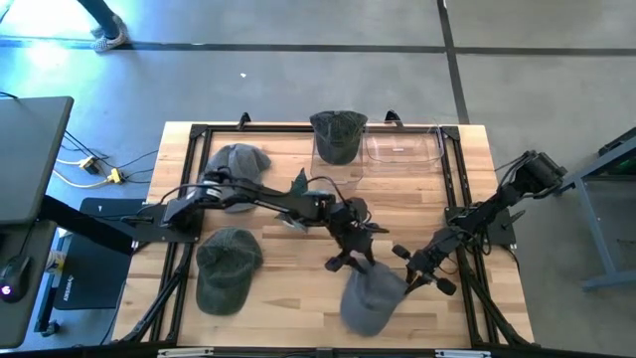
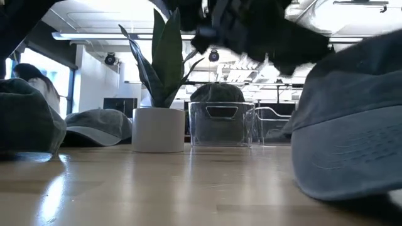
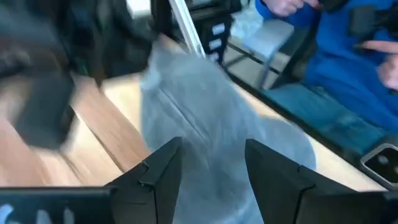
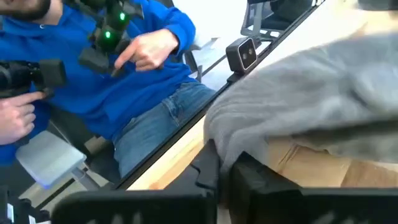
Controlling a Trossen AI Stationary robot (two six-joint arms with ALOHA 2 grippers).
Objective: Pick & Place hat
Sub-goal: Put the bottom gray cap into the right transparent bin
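High view: the hat (image 1: 370, 298) is held up near the worktop's (image 1: 278, 249) front edge, between both arms; the left pincer (image 1: 350, 261) is hovering just beside its crown, the right pincer (image 1: 409, 270) touching its right edge, nearer the fabric

Low view: hat (image 2: 352, 132) is held up just above the worktop, right foreground

Left wrist view: left pincer (image 3: 211, 171) is standing apart above the hat (image 3: 211, 124), holding nothing

Right wrist view: right pincer (image 4: 225, 171) is together, clamped on the hat's (image 4: 298, 99) edge

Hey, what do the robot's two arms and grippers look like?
Both arms are dark, slim and jointed, with thin cables along the links. The left gripper has two black angular fingers with bevelled edges. The right gripper has matching black blocky fingers.
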